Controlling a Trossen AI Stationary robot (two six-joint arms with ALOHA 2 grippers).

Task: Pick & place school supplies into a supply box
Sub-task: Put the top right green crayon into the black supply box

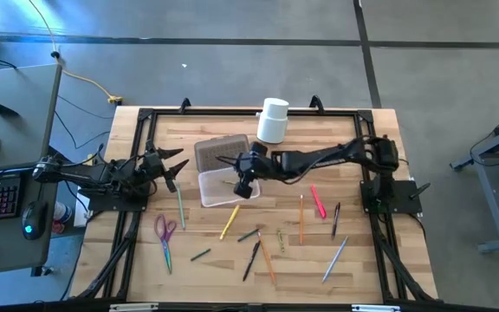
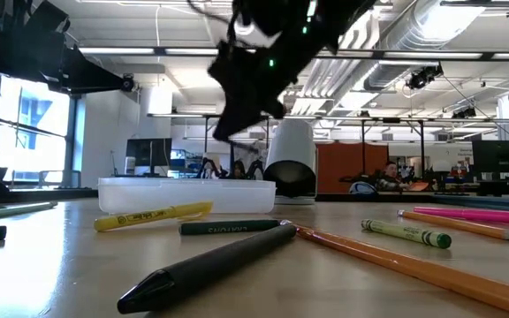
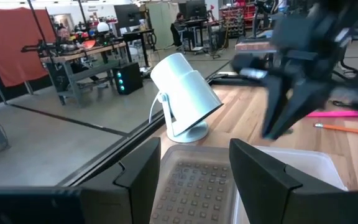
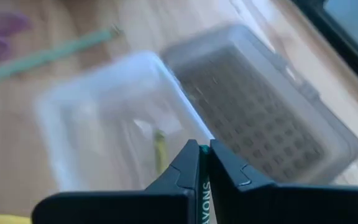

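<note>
- The right gripper hangs over the open box, near its right edge; in its wrist view the two fingers are pressed together on a thin dark green stick with white lettering, probably a crayon, held so it can be let go into the tray.
- The box lies open, its grey textured lid folded flat just behind the clear tray, so the tray is free to take things from above. One yellowish pencil already lies inside.
- The left gripper waits to the left of the box, fingers spread and holding nothing, pointed toward the lid.
- Behind the box and to its right stands a white cylinder, which is not part of the job.
- Most supplies are still on the table in front of the box: a yellow marker just in front, pink-handled scissors off to the front left, a pink pen and an orange pencil to the right.
- My guess is that the task is at an early stage.
</note>
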